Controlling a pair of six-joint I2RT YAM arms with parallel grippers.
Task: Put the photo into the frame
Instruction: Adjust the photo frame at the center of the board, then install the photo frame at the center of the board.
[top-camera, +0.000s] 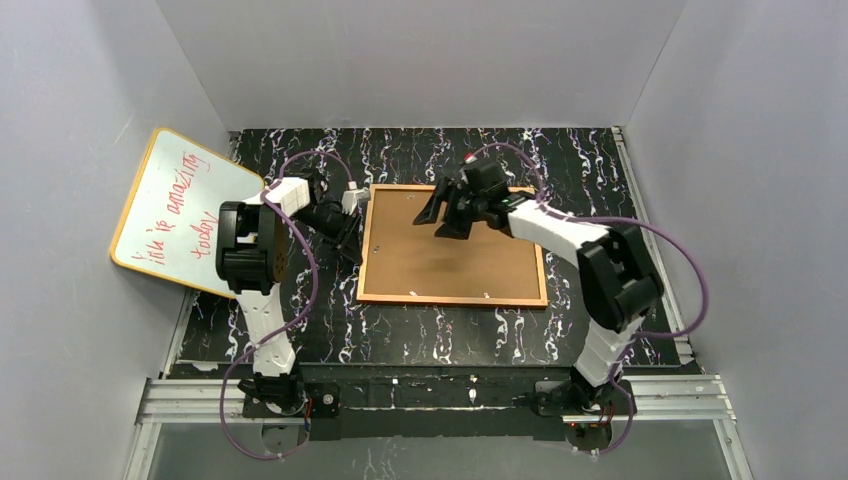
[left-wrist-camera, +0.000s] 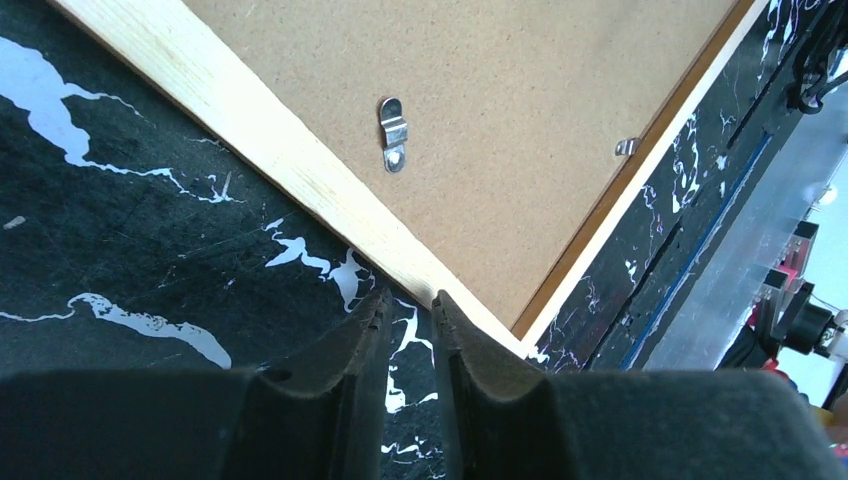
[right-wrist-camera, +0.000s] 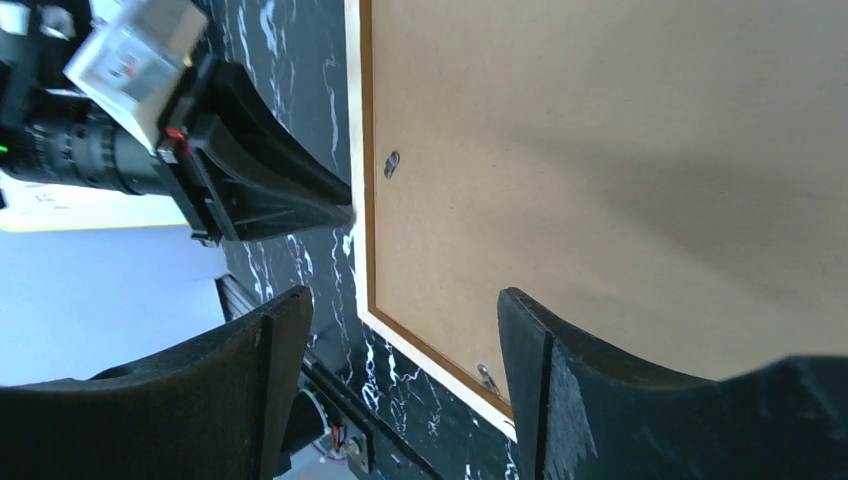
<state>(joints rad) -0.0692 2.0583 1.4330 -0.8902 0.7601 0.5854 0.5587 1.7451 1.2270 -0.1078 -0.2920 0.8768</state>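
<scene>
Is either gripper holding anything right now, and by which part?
Nothing is held. The left gripper, nearly closed, has only bare table between its jaws at the edge of the frame; the right gripper hangs open above its back.

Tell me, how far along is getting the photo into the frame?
The frame lies face down, its backing board in, a metal tab showing. No photo is visible, so whether it is inside I cannot tell. Neither gripper holds anything: the left gripper, nearly closed, sits at the frame's edge; the right gripper hovers open above the board. What remains is unclear.
</scene>
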